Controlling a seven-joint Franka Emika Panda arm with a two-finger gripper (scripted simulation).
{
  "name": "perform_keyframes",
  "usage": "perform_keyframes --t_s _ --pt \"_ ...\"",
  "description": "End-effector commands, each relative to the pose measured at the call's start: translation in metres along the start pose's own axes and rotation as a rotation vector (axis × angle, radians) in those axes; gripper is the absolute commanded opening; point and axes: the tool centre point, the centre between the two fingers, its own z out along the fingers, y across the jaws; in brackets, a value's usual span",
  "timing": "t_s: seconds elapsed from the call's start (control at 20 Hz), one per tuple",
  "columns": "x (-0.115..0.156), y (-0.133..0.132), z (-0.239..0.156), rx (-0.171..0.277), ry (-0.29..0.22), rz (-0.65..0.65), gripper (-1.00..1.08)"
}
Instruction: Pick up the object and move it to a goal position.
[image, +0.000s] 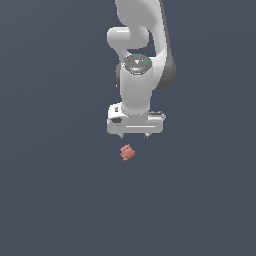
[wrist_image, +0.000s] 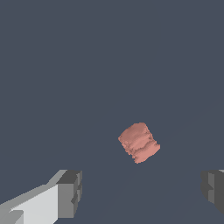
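Fingers (wrist_image: 70, 192) spread wide, holding nothing; grey pads visible far apart in wrist view. Gripper (image: 134, 135) of white arm points straight down. Salmon-red lumpy blob (wrist_image: 139, 142) lies between finger lines but ahead of them, untouched, on plain dark surface. Exterior view: blob (image: 127, 152) just below fingertips, nearer exterior view's left finger. Long axis appears tilted across gap. Likely need: small forward shift, then descent.
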Motion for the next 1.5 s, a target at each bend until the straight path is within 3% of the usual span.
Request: perform_keyframes --t_s 0.0,0.8,1.45 --pt "0.0 0.0 0.0 0.0 0.0 0.0 1.0" --pt "0.007 0.009 -0.005 0.015 0.011 -0.002 1.0" --pt "0.004 0.018 0.029 -0.001 -0.001 -0.211 1.0"
